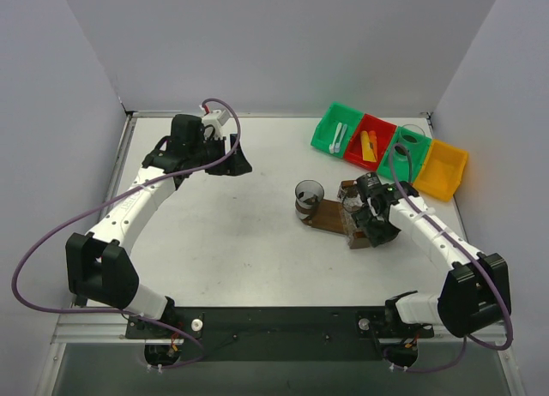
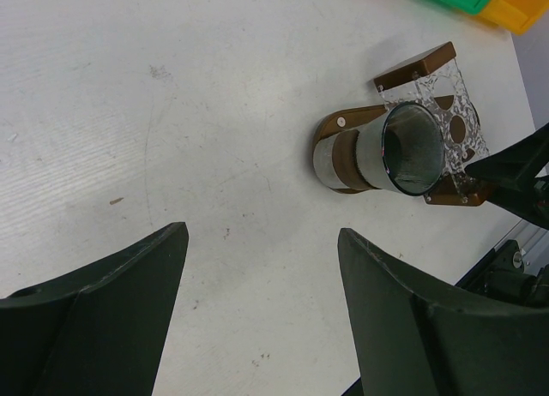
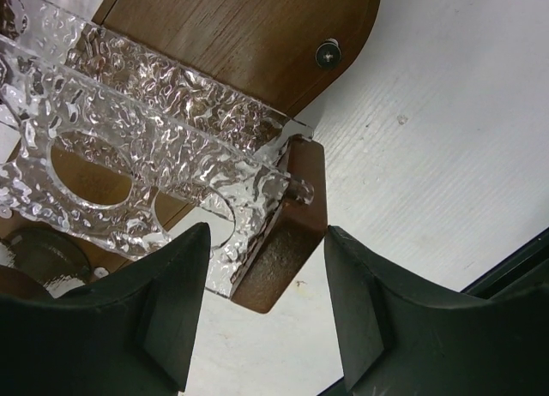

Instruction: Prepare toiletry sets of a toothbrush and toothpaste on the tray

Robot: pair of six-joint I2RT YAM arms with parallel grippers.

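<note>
White counter [image 1: 257, 250], matt, faintly scuffed and speckled in the left wrist view. Grey walls [image 1: 283, 36] close it at the back and on both sides, and a black rail [image 1: 283, 323] carrying the arm bases runs along the near edge.

Open room: a broad stretch of bare counter lies between the left tool [image 1: 233, 163] and the tray [image 1: 328, 214]. The right half is the crowded part.

Tray: dark brown wood with rounded ends. It lies diagonally, right of centre, well apart from every counter edge. A clear cup [image 1: 309, 195] stands upright on its far-left end. Across the middle sits a clear rack [image 3: 163, 113] of rippled plastic with round holes, carried on brown end posts [image 3: 283, 242].

Right tool [image 3: 266, 242]: jaws apart, straddling the rack's corner post. A strip of white counter shows between the post and one finger. Contact on the other side cannot be told. No grip.

Left tool [image 2: 262, 242]: jaws wide, only counter between them, cup and rack ahead of it.

Bins [image 1: 390, 147]: green, red, green and yellow plastic, side by side in a slanting row at the far right corner. White toothbrushes [image 1: 337, 137] lie in the first green bin, and orange and yellow toothpaste tubes [image 1: 370, 146] lie in the red one, well apart from the tray.
</note>
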